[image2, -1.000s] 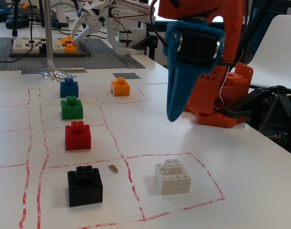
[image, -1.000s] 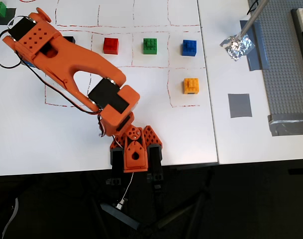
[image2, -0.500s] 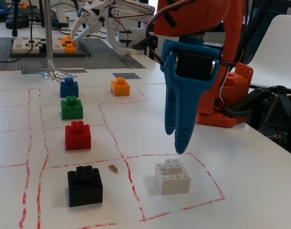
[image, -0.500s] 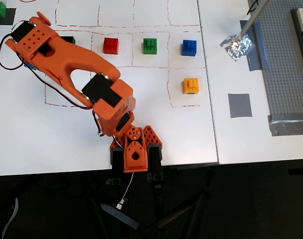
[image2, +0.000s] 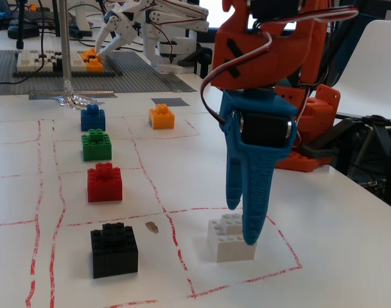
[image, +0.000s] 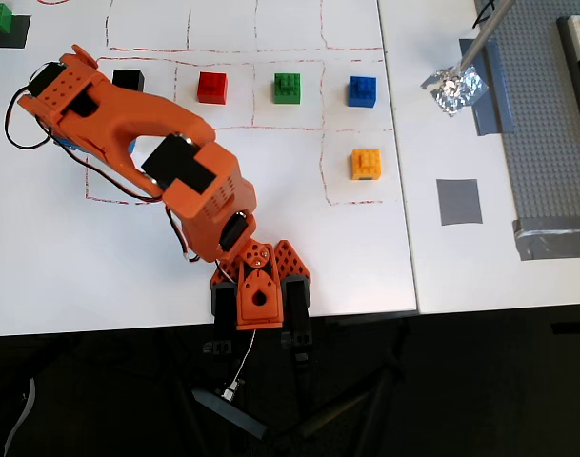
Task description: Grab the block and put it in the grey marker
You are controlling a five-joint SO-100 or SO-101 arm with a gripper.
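In the fixed view the blue claw (image2: 241, 224) hangs point-down, its 2 fingers narrowly parted, right over the white block (image2: 228, 238) on the tabletop (image2: 336, 218).

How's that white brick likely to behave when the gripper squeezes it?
The white brick looks like rigid moulded plastic, so it probably won't deform. Its flat base and squat shape suggest it won't roll or tip. Smooth sides may slip between the blue gripper fingers if gripped off-centre.

An orange arm (image: 190, 176) reaches out low from its base, its blue gripper (image2: 243, 224) pointing straight down, fingers (image2: 256, 192) nearly together with a slim gap.
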